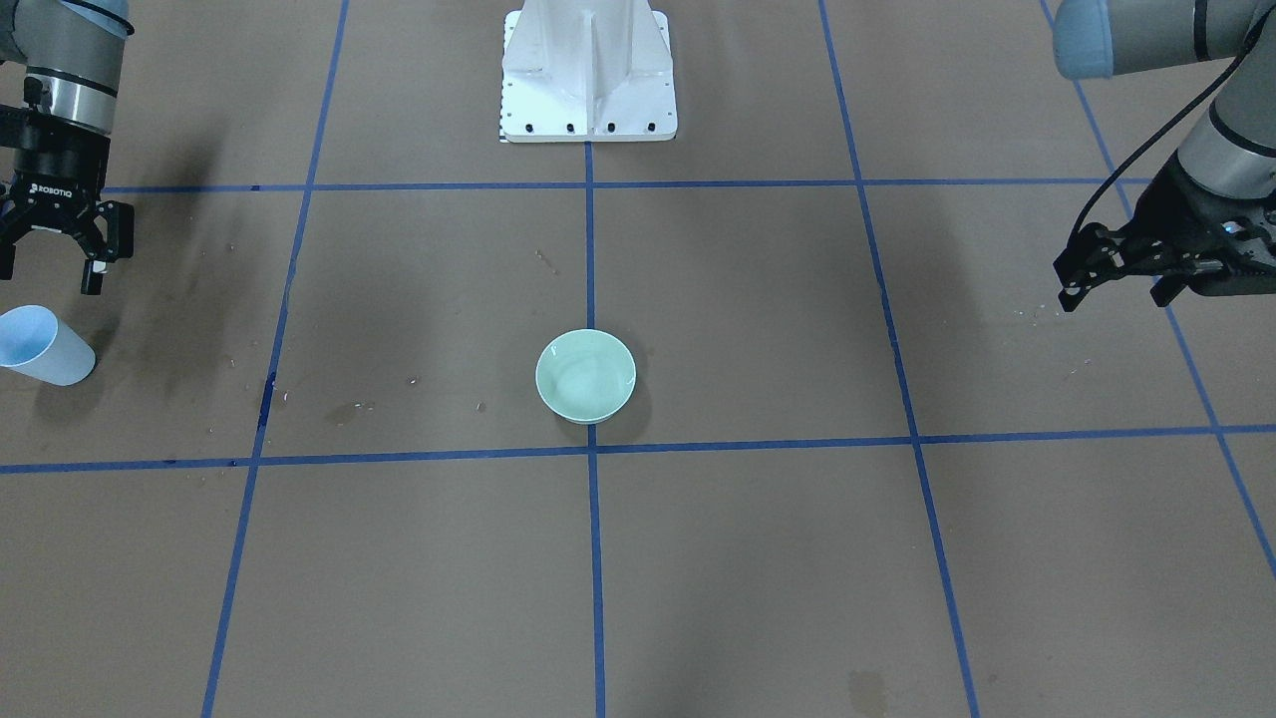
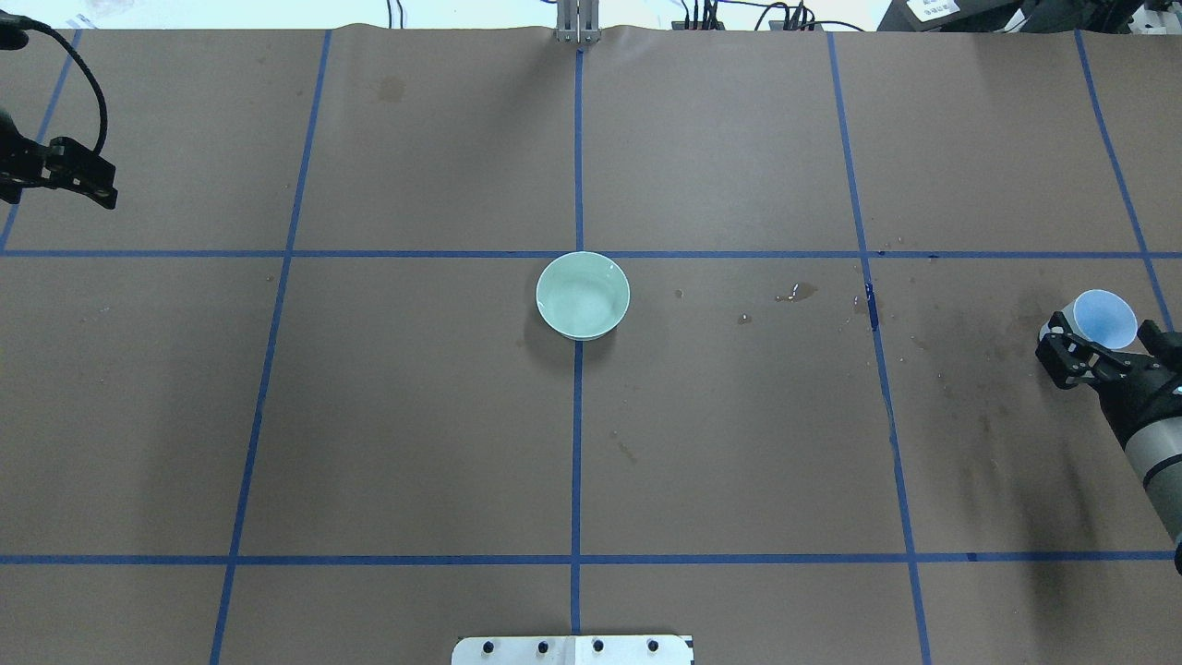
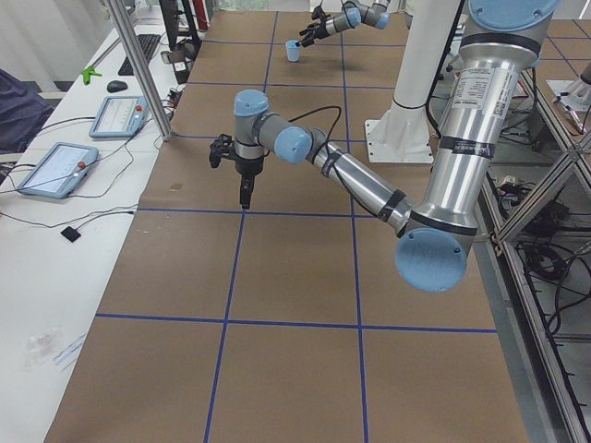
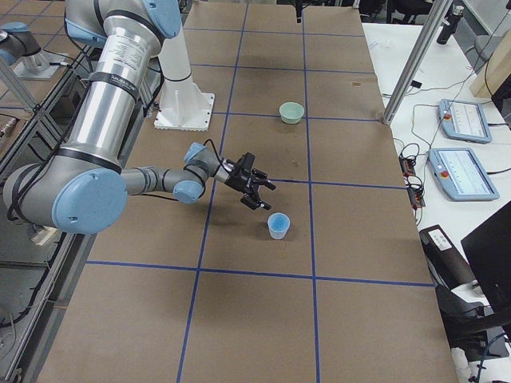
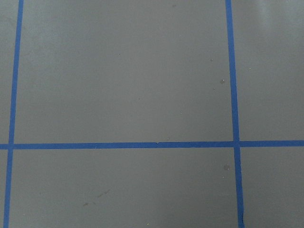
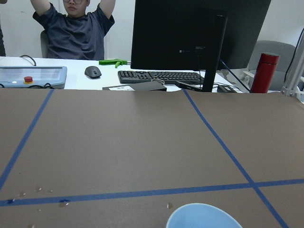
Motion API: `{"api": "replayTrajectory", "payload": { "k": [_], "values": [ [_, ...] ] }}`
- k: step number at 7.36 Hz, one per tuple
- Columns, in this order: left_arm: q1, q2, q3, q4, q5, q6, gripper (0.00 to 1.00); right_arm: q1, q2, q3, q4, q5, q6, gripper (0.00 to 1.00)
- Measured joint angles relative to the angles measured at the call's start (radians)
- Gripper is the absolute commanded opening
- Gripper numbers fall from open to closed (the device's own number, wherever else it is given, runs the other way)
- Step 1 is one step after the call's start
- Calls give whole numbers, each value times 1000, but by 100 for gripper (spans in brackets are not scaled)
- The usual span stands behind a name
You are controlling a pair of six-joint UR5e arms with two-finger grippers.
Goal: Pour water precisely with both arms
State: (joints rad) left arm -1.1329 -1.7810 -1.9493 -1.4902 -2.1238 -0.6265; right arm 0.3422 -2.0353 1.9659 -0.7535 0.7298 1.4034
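A light blue cup (image 2: pixel 1104 318) stands upright near the table's right end; it also shows in the front view (image 1: pixel 40 346) and at the bottom of the right wrist view (image 6: pixel 203 217). My right gripper (image 1: pixel 50 271) is open and empty, just short of the cup and a little above it, apart from it in the right side view (image 4: pixel 257 194). A pale green bowl (image 2: pixel 583 296) sits at the table's middle. My left gripper (image 1: pixel 1115 293) hangs open and empty over bare table far to the left. No stream of water shows; I cannot tell what the cup or bowl holds.
The brown table cover carries a blue tape grid (image 2: pixel 577 416). Dried stains and small droplets (image 2: pixel 796 294) lie between the bowl and the cup. The white pedestal base (image 1: pixel 588 70) stands at the robot's side. Monitors, a keyboard and a seated person are beyond the far edge (image 6: pixel 166 76).
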Motion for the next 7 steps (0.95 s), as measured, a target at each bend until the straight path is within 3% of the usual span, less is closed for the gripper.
{"api": "replayTrajectory", "payload": {
  "k": [1,3,5,7],
  "values": [
    [3,-4,0,-3,2,-4,100,58,1,29,0,73,-90,99],
    [27,-37,-1,-39,4,-113,100,244,19,56,5,311,-293,99],
    [118,-91,6,-131,4,-330,100,449,60,48,3,604,-461,99],
    [204,-167,22,-197,5,-499,100,665,129,-21,-15,912,-638,99]
  ]
}}
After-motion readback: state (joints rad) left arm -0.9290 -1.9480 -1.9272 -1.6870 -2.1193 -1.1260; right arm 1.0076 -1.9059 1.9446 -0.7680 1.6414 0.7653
